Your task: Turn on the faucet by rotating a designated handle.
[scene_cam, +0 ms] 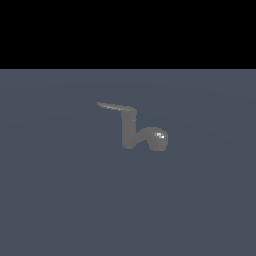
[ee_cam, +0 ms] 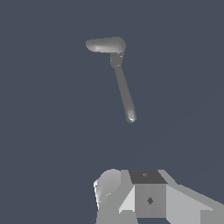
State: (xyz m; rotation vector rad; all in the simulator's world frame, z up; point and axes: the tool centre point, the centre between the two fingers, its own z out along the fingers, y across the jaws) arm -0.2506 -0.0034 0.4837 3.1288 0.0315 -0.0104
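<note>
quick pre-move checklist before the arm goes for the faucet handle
1. Faucet upright on the floor: ok.
2. Handle in plain sight, jutting from the post top toward the exterior view's left: ok.
3. Nothing blocking the handle: ok, no other object near it.
4. Claw touching the handle: not ok, clear gap in the wrist view.
5. Claw open or shut: cannot tell, claw is only partly in frame.
6. Handle told apart from the spout bulb: ok.
</note>
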